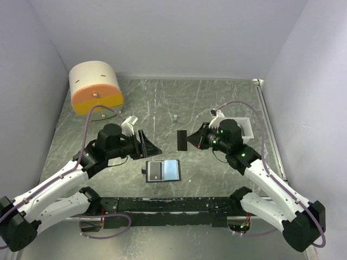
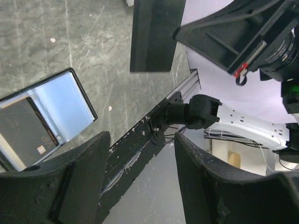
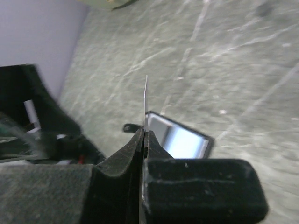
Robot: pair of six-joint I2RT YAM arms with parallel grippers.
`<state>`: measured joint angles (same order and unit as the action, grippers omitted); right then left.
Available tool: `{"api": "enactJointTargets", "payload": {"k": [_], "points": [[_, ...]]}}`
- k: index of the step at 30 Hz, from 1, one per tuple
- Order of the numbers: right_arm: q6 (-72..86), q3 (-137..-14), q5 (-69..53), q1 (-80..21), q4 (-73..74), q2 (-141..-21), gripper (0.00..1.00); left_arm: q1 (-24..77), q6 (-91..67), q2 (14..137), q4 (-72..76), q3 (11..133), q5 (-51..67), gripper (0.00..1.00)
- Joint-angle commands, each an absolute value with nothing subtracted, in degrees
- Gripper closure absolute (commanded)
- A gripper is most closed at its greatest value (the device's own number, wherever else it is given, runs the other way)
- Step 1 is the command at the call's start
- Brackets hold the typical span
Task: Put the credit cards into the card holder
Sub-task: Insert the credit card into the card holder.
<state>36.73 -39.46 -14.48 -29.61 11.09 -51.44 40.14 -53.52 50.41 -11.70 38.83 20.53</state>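
The card holder [image 1: 164, 171] lies open on the table near the front middle, bluish-grey pockets up, with a dark card [image 1: 155, 171] in its left half. It also shows in the left wrist view [image 2: 65, 105] and the right wrist view [image 3: 184, 140]. My right gripper [image 1: 193, 140] is shut on a dark credit card [image 1: 182, 140], held broad face up above the table, up and right of the holder. That card shows edge-on in the right wrist view [image 3: 145, 100] and as a dark slab in the left wrist view [image 2: 154, 32]. My left gripper [image 1: 149, 145] is open and empty, just up and left of the holder.
A round cream-and-orange drawer box [image 1: 95, 86] stands at the back left. A white open-topped tray [image 1: 244, 128] sits behind the right arm. A black rail [image 1: 173, 205] runs along the near edge. A small pale object [image 1: 175, 116] lies mid-table.
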Motion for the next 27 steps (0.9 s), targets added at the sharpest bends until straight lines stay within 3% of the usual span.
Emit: {"api": "enactJointTargets", "payload": {"k": [1,9,15,20,24,27], "points": [[45.72,-36.56,-19.35,-33.59,-0.98,-48.78,1.00,39.74,-56.06,50.25,-3.60,37.36,24.87,0.30],[52.96,-32.29,-19.67,-39.77,-10.42,-44.32,1.00,39.73,-58.23,51.06,3.05,35.04,28.05,0.25],[57.33,-29.77,-21.05,-41.45,-15.44,-44.00,1.00,39.73,-59.73,51.67,7.88,34.56,30.42,0.29],[58.27,-28.51,-20.03,-43.30,-15.90,-44.20,1.00,39.77,-62.46,50.57,13.94,32.14,31.53,0.47],[58.18,-27.69,-18.99,-44.35,-15.53,-44.29,1.00,39.72,-63.17,50.07,14.32,31.07,31.18,0.74],[57.97,-27.21,-18.55,-44.69,-15.22,-44.39,1.00,39.75,-63.58,49.68,14.44,29.88,30.92,0.87]]}}
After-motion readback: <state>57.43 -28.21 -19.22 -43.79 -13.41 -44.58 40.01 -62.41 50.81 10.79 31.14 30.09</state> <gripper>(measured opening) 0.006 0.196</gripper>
